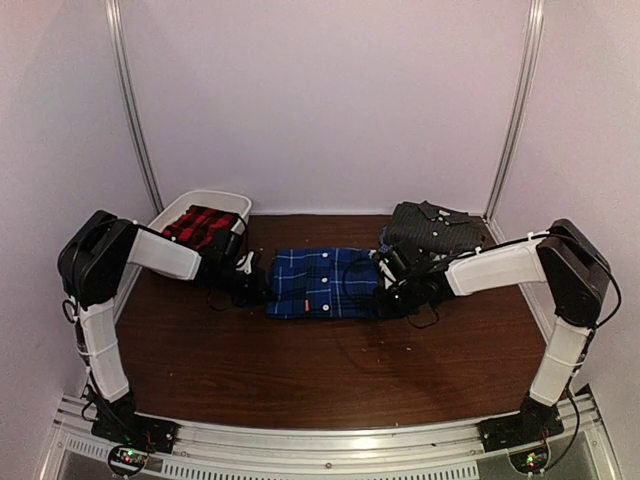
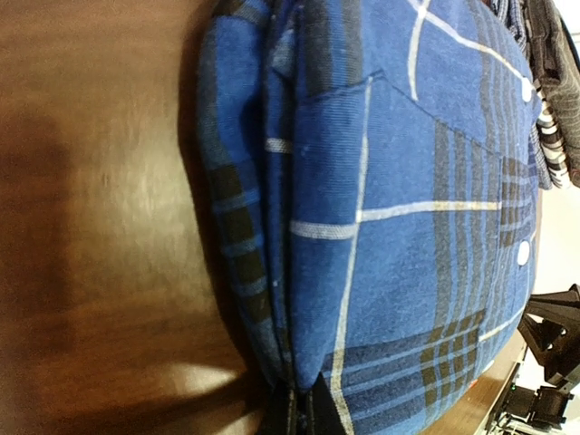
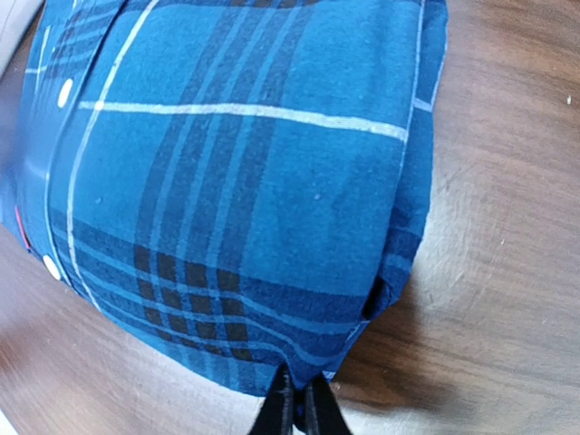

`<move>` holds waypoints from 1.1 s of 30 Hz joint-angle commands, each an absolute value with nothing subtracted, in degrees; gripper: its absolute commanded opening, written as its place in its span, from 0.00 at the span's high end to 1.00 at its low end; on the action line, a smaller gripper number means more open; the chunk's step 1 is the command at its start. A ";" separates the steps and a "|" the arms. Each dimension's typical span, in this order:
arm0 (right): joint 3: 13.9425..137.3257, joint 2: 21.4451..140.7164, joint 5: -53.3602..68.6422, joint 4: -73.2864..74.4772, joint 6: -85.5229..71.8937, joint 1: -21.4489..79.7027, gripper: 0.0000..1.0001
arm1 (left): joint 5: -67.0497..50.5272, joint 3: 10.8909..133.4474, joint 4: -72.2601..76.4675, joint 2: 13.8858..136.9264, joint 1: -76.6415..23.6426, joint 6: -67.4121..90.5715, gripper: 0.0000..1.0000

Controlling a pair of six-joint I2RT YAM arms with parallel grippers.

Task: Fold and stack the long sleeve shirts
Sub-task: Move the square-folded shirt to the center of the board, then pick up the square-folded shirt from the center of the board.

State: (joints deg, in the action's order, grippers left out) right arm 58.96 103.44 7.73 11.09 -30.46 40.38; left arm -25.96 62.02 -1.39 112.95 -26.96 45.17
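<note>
Nearest, at the bench's [image 1: 330, 385] front edge, the two bases stood apart, and from them the left arm [image 1: 165, 255] and right arm [image 1: 495, 268] reached inward to the middle of the brown wood.

There lay the blue-and-black plaid shirt [image 1: 322, 283], already folded into a compact rectangle with its button placket on top; it appeared to rest flat on the bench. The left jaws met its left end and the right jaws its right end. In each wrist view the two dark fingers showed pressed together at the bottom of the picture, right at the shirt's folded edge, so each pair seemed to be pinching a lip of cloth; how many layers were caught could not be told.

Farther back on the right, just beyond the right wrist, sat the dark charcoal striped shirt [image 1: 432, 228], folded, collar up. At the far left the red-and-black plaid shirt [image 1: 200, 225] lay bunched in the white plastic tub [image 1: 232, 200], not yet folded.

By my reading, the folding of the blue shirt was not yet finished and was still the step in hand. The next move called for keeping the bundle in the middle of the bench, opening the jaws to let go of the ends, and then shaping it into a more compact square where it lay.
</note>
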 commanded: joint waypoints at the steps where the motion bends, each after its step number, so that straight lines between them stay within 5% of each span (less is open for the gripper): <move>1: 55.87 99.64 9.00 10.77 -30.83 41.08 0.96 | -25.83 57.08 -1.68 108.33 -27.55 45.82 1.00; 10: 47.97 92.36 9.50 11.48 -35.35 50.33 0.97 | -26.25 39.30 -2.63 92.75 -28.98 46.76 1.00; 14: 45.55 89.49 9.58 12.07 -38.03 53.72 0.83 | -26.28 33.55 -3.19 85.77 -29.26 47.47 0.98; 18: 45.02 85.99 8.59 14.18 -39.29 54.83 0.68 | -23.82 32.75 -6.64 81.60 -29.14 46.72 0.80; 25: 53.75 83.73 3.76 19.36 -37.79 55.28 0.70 | -24.76 34.55 -6.39 80.99 -26.57 45.12 0.60; 33: 66.54 99.08 3.86 17.36 -33.84 55.54 0.76 | -24.47 37.86 -6.10 88.87 -25.86 42.71 0.56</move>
